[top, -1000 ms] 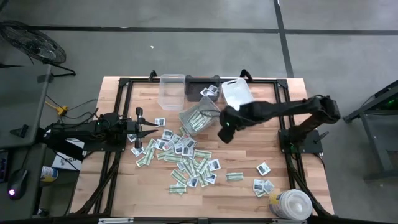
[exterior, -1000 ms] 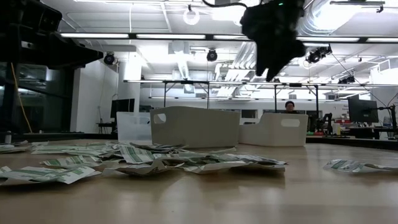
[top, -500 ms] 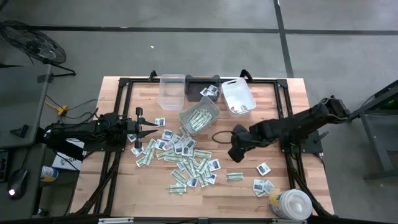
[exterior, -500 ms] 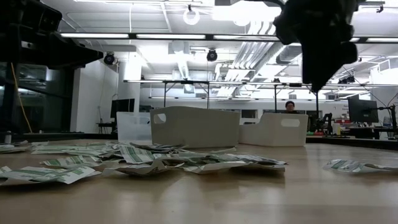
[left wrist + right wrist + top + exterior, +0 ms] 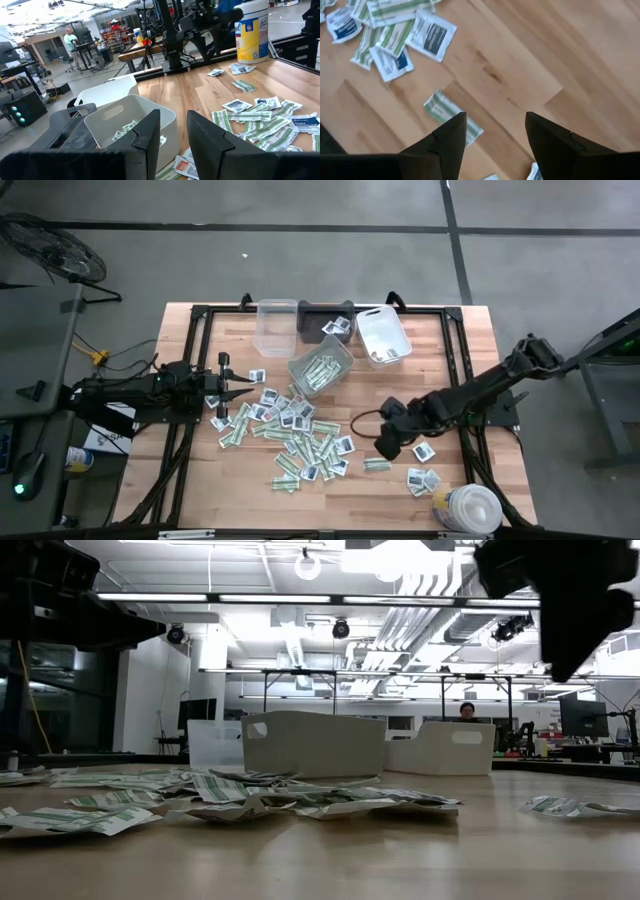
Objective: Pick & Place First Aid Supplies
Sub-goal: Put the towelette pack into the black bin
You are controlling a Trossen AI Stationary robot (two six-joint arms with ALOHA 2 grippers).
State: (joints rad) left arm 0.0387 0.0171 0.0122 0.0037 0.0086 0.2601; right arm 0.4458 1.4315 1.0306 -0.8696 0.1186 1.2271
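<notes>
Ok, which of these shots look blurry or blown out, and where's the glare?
Low view: ceiling lights glare hard, the right gripper is only a dark silhouette, and the near table is soft. Right wrist view: the wood and the green-and-white strip are smeared. Left wrist view: its own fingers are out of focus. High view: evenly lit.

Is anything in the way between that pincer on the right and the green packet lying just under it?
Nothing visible. The right pincer hangs open over bare wood, and the lone green-and-white strip lies flat beside its fingers, apart from the other packets.
</notes>
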